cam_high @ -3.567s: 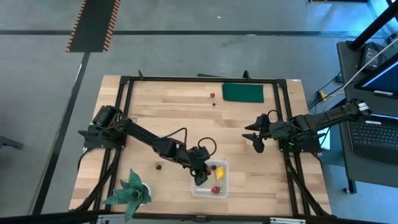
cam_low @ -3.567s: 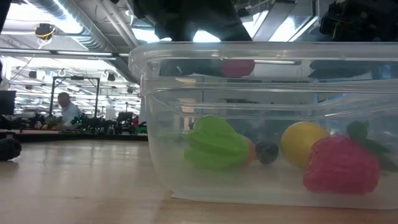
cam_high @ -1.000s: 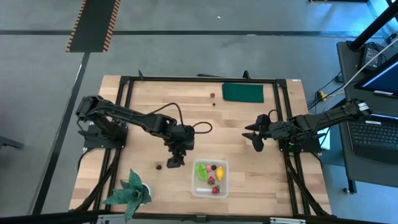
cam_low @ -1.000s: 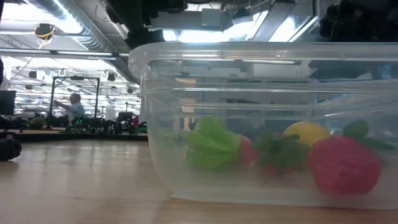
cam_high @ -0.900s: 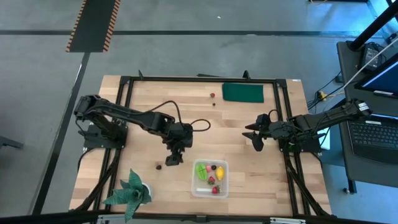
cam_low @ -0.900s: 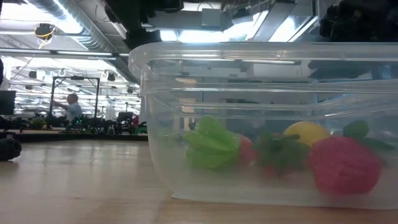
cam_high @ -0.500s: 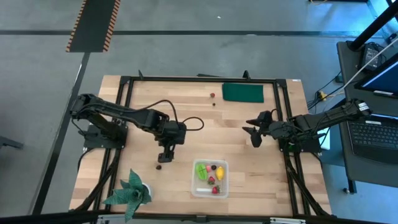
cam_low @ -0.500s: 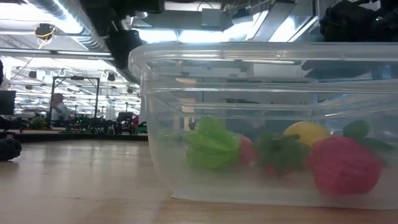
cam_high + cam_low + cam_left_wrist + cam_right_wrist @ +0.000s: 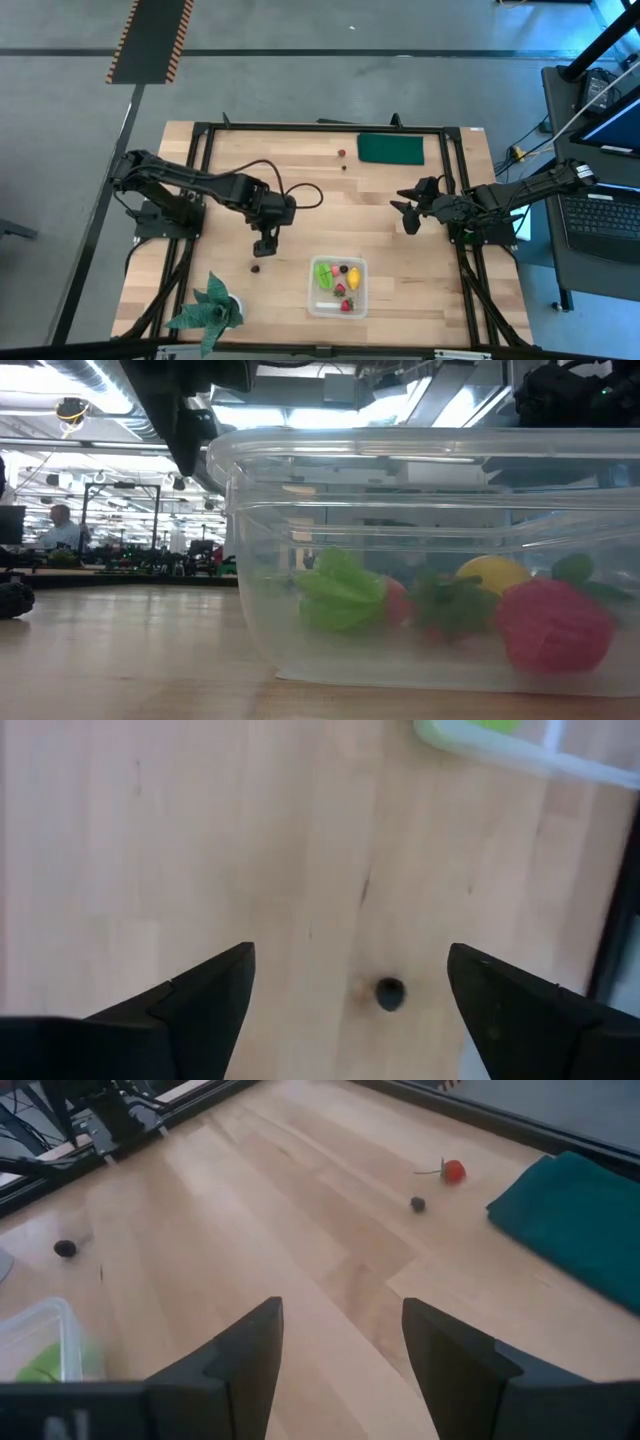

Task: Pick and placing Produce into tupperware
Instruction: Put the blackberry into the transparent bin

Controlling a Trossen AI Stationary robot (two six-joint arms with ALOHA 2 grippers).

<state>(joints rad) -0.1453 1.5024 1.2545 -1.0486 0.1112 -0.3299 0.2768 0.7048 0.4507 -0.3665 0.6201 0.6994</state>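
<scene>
The clear tupperware (image 9: 337, 286) stands near the table's front edge and holds produce: a light green piece (image 9: 345, 593), a yellow lemon (image 9: 495, 573) and a pink berry (image 9: 555, 628). A tiny dark berry (image 9: 256, 267) lies on the wood to its left. My left gripper (image 9: 262, 245) hovers open just beyond that berry, which shows between its fingers (image 9: 389, 991), untouched. A red berry (image 9: 341, 153) and another dark one (image 9: 344, 167) lie at the far side. My right gripper (image 9: 408, 218) waits open at the right, with nothing between its fingers.
A dark green pad (image 9: 391, 148) lies at the far right, beside the far berries. A teal leafy plant (image 9: 208, 305) stands at the front left corner. Bare wood stretches between the two arms. A black frame (image 9: 300, 128) runs around the table.
My left gripper has gone from above the tupperware toward the table's left edge and a little toward the far edge, and now hangs near the dark berry. My right gripper has shifted slightly toward the far edge. The produce in the tupperware has shifted.
</scene>
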